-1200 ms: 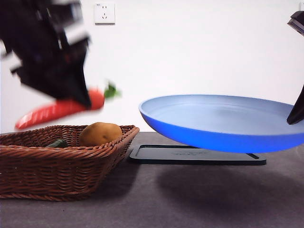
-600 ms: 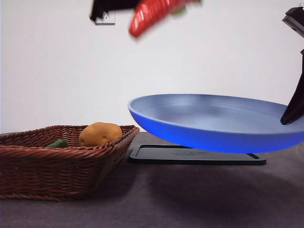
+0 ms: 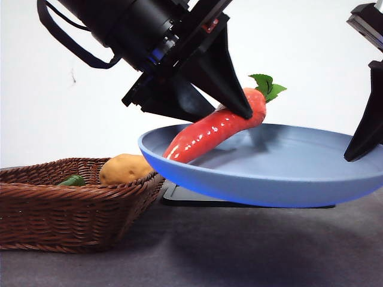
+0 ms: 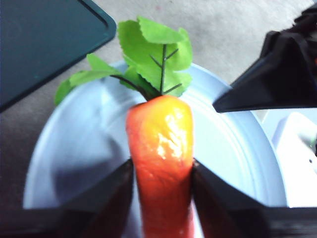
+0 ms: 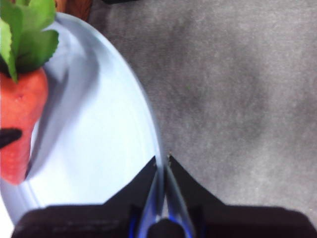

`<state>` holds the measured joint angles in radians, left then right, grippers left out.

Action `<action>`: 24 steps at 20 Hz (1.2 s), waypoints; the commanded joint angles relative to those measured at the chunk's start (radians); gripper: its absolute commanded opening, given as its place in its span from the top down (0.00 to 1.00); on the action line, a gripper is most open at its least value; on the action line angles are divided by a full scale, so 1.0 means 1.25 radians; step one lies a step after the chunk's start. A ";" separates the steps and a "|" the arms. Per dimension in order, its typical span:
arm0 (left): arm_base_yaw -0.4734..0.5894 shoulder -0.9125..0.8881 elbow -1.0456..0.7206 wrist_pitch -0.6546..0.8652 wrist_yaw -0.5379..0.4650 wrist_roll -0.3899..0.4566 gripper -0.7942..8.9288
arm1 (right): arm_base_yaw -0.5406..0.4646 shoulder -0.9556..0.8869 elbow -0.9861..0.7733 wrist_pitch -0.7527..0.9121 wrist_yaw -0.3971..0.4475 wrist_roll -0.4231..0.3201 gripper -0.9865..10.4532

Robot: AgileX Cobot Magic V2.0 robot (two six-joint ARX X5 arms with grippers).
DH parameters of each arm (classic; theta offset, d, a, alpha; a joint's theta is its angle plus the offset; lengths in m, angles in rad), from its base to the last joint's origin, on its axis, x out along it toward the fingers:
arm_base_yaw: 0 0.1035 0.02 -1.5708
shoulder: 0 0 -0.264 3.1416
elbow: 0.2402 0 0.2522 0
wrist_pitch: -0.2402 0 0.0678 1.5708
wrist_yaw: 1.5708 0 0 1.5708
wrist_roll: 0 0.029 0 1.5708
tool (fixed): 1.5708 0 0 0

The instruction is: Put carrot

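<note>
- One grey table surface (image 3: 251, 251), covered in a cloth-like mat, carries everything else.
- One round blue plate (image 3: 281, 179) with a shallow rim is held clear of the table, tilted slightly; its shadow falls on the mat below.
- One brown woven wicker basket (image 3: 66, 215), rectangular, stands on the table beside the plate's near edge, apart from it.
- One flat dark rectangular tray (image 4: 44, 39) lies on the table under and behind the plate; the plate hides most of it in the front view.
- One glossy red-orange toy carrot (image 3: 215, 128) with green leaves at its thick end slants over the plate, its narrow tip low at the plate's inner surface; I cannot tell whether it touches.
- My left gripper (image 4: 161, 173) is clamped on the carrot's body, one black jaw on each side, the leafy end pointing away from my wrist.
- My right gripper (image 5: 162, 166) pinches the plate's rim between closed jaws at the edge opposite the basket.
- One rounded yellow-brown potato (image 3: 125, 168) lies in the basket, near its plate-side wall.
- One small dark green vegetable (image 3: 73, 180) lies in the basket, mostly hidden behind the rim.
</note>
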<state>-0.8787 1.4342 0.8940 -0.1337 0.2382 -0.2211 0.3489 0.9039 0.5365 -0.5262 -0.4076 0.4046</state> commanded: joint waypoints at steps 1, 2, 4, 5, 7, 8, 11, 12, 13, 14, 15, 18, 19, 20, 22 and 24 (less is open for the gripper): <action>-0.010 0.009 0.008 0.003 0.004 0.005 0.66 | 0.006 0.005 0.007 0.006 -0.002 0.014 0.91; -0.010 0.009 0.008 0.005 0.005 -0.008 0.66 | 0.006 0.005 0.007 0.004 -0.002 0.014 0.91; -0.009 -0.009 0.008 0.006 0.004 -0.039 0.66 | 0.006 0.005 0.007 -0.002 -0.002 0.014 0.91; -0.009 -0.025 0.008 0.008 0.003 -0.038 0.66 | 0.006 0.005 0.007 -0.005 -0.004 0.014 0.91; -0.009 -0.071 0.008 0.005 0.004 -0.035 0.66 | 0.003 0.005 0.007 -0.007 -0.004 0.026 0.91; -0.009 -0.100 0.008 -0.003 0.004 -0.035 0.66 | -0.001 0.005 0.007 -0.007 -0.003 0.029 0.91; -0.008 -0.217 0.008 -0.043 -0.002 -0.031 0.66 | -0.031 0.032 0.008 -0.004 -0.004 0.029 0.91; -0.007 -0.264 0.008 -0.060 -0.004 -0.030 0.66 | -0.045 0.052 0.012 -0.004 -0.004 0.026 0.91; -0.007 -0.303 0.008 -0.075 -0.016 -0.030 0.66 | -0.058 0.077 0.021 -0.003 -0.004 0.017 0.91; -0.007 -0.342 0.008 -0.092 -0.043 -0.030 0.66 | -0.071 0.107 0.032 0.013 -0.003 0.004 0.91; -0.007 -0.374 0.008 -0.111 -0.071 -0.030 0.66 | -0.081 0.138 0.043 0.041 -0.004 0.002 0.91; -0.007 -0.452 0.008 -0.174 -0.141 -0.012 0.66 | -0.109 0.257 0.111 0.111 -0.005 -0.004 0.91; -0.007 -0.473 0.008 -0.193 -0.160 -0.010 0.66 | -0.119 0.304 0.147 0.122 -0.005 -0.009 0.91; -0.007 -0.489 0.008 -0.207 -0.175 -0.009 0.66 | -0.128 0.347 0.183 0.128 -0.005 -0.017 0.91; -0.007 -0.513 0.008 -0.232 -0.192 -0.009 0.66 | -0.150 0.452 0.275 0.128 -0.006 -0.029 0.91; -0.007 -0.516 0.008 -0.247 -0.193 -0.008 0.66 | -0.167 0.555 0.369 0.127 -0.010 -0.029 0.91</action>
<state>-0.8799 0.7818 0.8940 -0.4461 -0.0013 -0.2424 0.1387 1.5806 0.9779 -0.3790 -0.4122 0.3771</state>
